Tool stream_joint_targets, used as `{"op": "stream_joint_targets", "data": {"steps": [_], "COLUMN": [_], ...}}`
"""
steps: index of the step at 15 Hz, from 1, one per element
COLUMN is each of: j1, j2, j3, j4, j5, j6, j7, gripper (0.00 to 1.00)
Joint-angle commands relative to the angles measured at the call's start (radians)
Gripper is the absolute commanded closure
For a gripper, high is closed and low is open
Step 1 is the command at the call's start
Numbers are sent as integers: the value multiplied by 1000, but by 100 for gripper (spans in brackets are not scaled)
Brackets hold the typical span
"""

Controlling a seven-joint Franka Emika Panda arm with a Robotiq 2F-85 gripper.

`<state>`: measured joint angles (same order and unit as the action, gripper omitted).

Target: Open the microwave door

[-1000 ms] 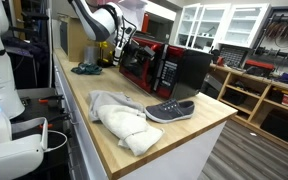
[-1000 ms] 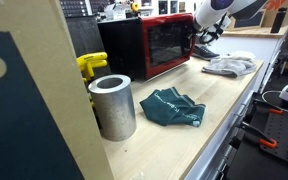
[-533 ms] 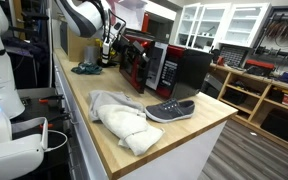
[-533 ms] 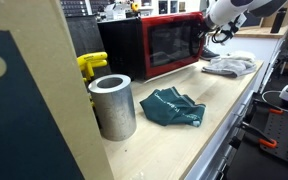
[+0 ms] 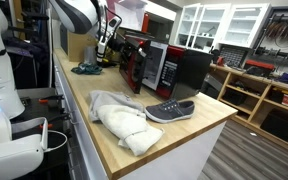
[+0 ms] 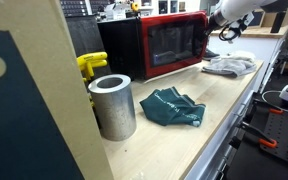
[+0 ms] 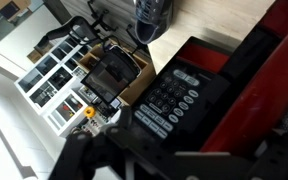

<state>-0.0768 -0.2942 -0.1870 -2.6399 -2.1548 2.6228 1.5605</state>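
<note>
The microwave (image 5: 184, 62) with its red front stands at the back of the wooden counter, and shows in both exterior views (image 6: 122, 42). The microwave door (image 5: 134, 68) hangs ajar, swung out from the body; it is also the red frame with dark glass (image 6: 174, 45). My gripper (image 5: 111, 45) hovers open just off the door's free edge (image 6: 229, 31), holding nothing. In the wrist view the control panel (image 7: 174, 100) with pale buttons lies under my gripper (image 7: 179, 165), the red door (image 7: 269, 90) runs along the right, and my fingers are dark and blurred.
A grey shoe (image 5: 170, 110) and a crumpled white cloth (image 5: 124, 122) lie near the counter's front end. A teal cloth (image 6: 174, 108), a metal cylinder (image 6: 112, 105) and a yellow tool (image 6: 92, 65) sit further along. The shoe (image 7: 149, 15) also shows in the wrist view.
The door has swung from nearly closed to ajar. My gripper went from shut at the door's edge to open, and drew back up and away from it.
</note>
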Motion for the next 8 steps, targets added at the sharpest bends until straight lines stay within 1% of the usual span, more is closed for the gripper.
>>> {"op": "stream_joint_targets", "data": {"steps": [1,4,6,8], "j1": [-7,4,31,72], "j2": [-62,-80,-89,-104], "j3": [-66,-133,-191,-263], "j4": [-25,-7,13,30], "j5": [-70,-122,-175,-202], "j6": [195,375,508,612], "j7": [27,28,33,-3], "gripper": [0,0,0,0]}}
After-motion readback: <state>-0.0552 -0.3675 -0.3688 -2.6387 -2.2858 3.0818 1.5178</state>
